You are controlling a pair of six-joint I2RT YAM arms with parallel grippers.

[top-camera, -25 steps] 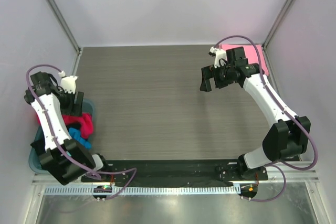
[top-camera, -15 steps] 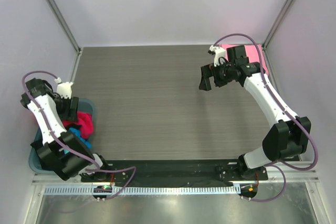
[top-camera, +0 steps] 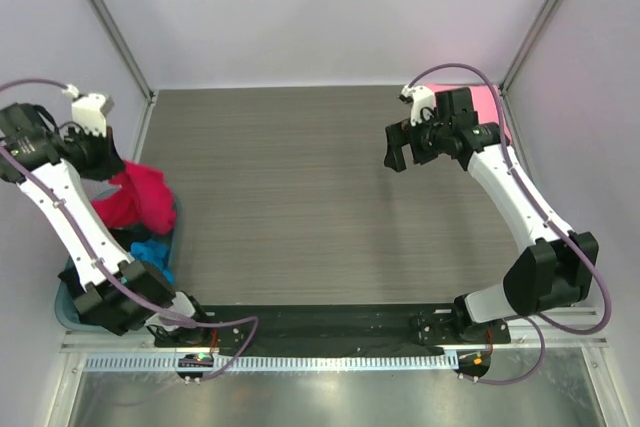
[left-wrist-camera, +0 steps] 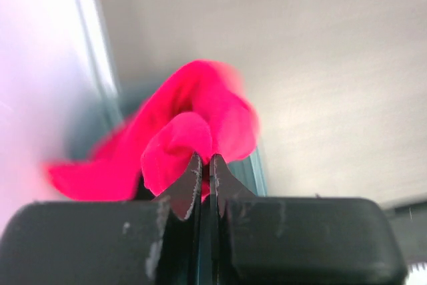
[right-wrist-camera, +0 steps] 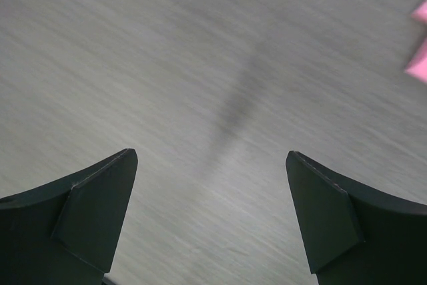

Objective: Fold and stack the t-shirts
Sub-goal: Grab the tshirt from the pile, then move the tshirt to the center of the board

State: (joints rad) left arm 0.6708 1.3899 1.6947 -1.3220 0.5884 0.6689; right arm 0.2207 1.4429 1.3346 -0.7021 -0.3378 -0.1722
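Note:
My left gripper [top-camera: 108,169] is shut on a bunch of the crimson red t-shirt [top-camera: 140,199] and holds it up above the teal bin [top-camera: 62,299] at the table's left edge. In the left wrist view the jaws [left-wrist-camera: 205,159] pinch a fold of the red t-shirt [left-wrist-camera: 200,115], which hangs down toward the bin rim [left-wrist-camera: 257,171]. A bright blue t-shirt [top-camera: 155,252] lies in the bin below it. A light pink t-shirt [top-camera: 490,107] lies flat at the far right corner. My right gripper [top-camera: 396,153] hovers open over bare table, left of the pink shirt [right-wrist-camera: 419,61], with nothing between its fingers [right-wrist-camera: 93,211].
The grey wood-grain table [top-camera: 300,197] is boxed in by pale walls on the left, back and right. A metal frame post [left-wrist-camera: 93,51] runs close beside the bin. A black base strip [top-camera: 320,322] lies along the near edge.
My left gripper went down into the bin, shut on the red t-shirt, and rose toward the back left with it. The right arm has barely moved.

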